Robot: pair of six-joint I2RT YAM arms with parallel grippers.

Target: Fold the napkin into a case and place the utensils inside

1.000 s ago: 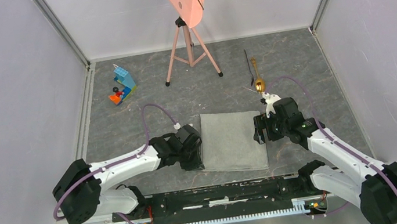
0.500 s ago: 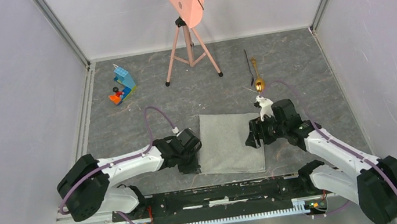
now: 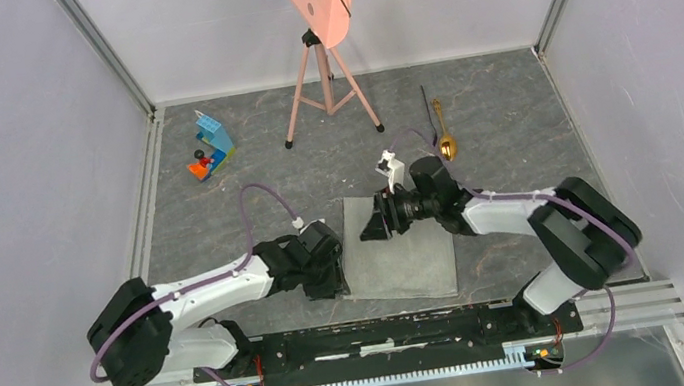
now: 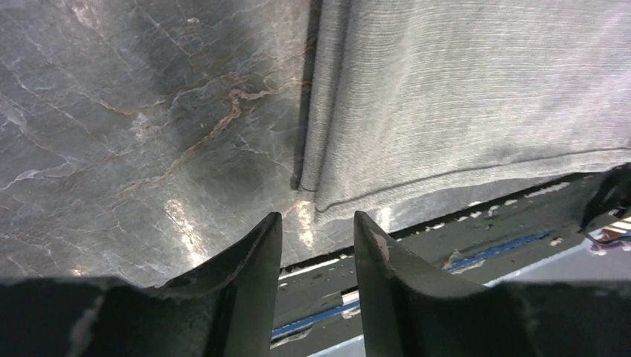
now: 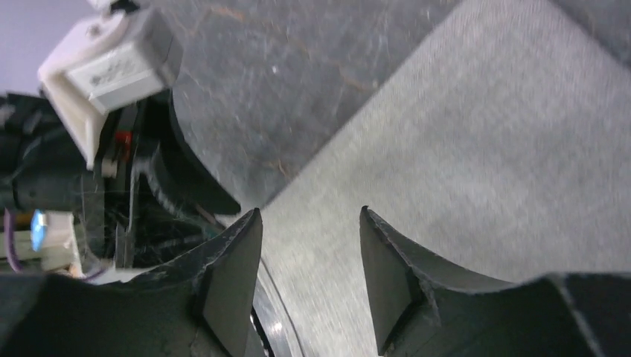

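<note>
1. The napkin (image 3: 400, 258) lies flat on the worktop (image 3: 516, 93), midway between the two arms. It is a broad grey oblong, judged still too wide to serve as the case.
2. The left jaws sit low at the napkin's near left corner. They are spread a little, with nothing between them, and the corner lies just beyond their tips.
3. The right jaws hang over the far left part of the napkin, also spread and holding nothing. Whether they touch the cloth cannot be told.
4. The cloth looks soft, light and limp. It will probably sag and drape when lifted, and an edge let go may slump out of line.
5. The left wrist view shows the left edge as a rounded, doubled lip, so there is more than one layer there. A pinch at that corner should take all the layers together, or the fold may peel apart.
6. The weave looks coarse, so it should grip well. The marbled worktop looks smooth, and the whole napkin may slide if it is dragged from one side.
7. The gold spoon (image 3: 447, 143) and the black utensil (image 3: 428, 112) lie side by side, well beyond the napkin on the far right. Both look stiff, thin and slick, and are best taken across the handle.
</note>
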